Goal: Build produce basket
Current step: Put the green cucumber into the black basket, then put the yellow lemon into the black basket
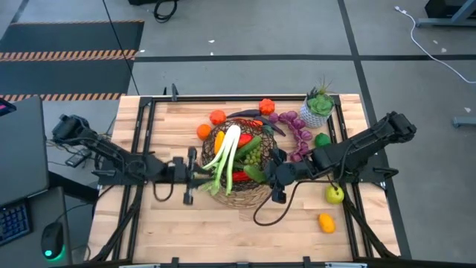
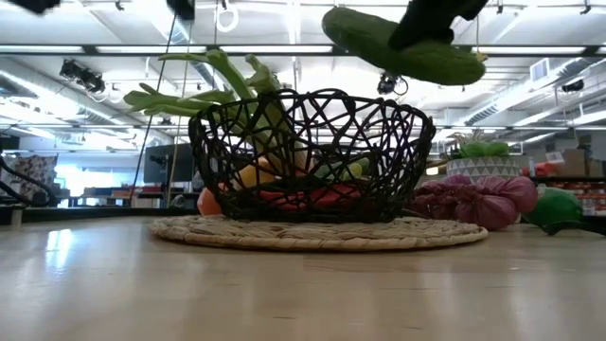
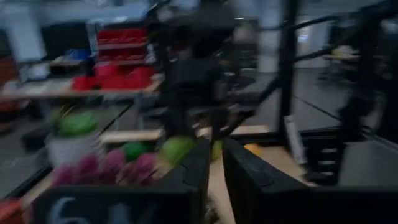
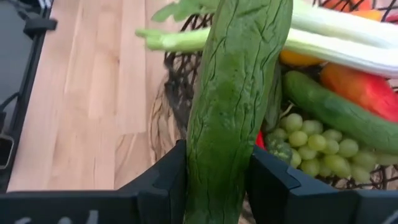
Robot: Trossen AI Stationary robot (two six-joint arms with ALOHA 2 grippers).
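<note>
- the basket sits mid-table, dark brown open wire weave on a lighter tan wicker base, way wider than anything in it
- inside it: a green leek with white stalks lying across, tips sticking out over the near-left rim, plus a cucumber, green grapes, and red and orange pieces underneath
- my right pincer is over the basket's right edge, fingers clamped on both sides of a second, wrinkly dark green cucumber, so it's partly closed with the cucumber filling the gap
- from table level that cucumber hangs above the rim, tilted, not touching the basket
- my left pincer is just left of the basket by the leek's leafy end; in its own blurry view the fingers are nearly together with a thin gap, and I see nothing between them
- still out on the table: purple onions to the right of the basket, oranges on the far side, a yellow-green apple to the near right
- a potted plant stands at the far right
</note>
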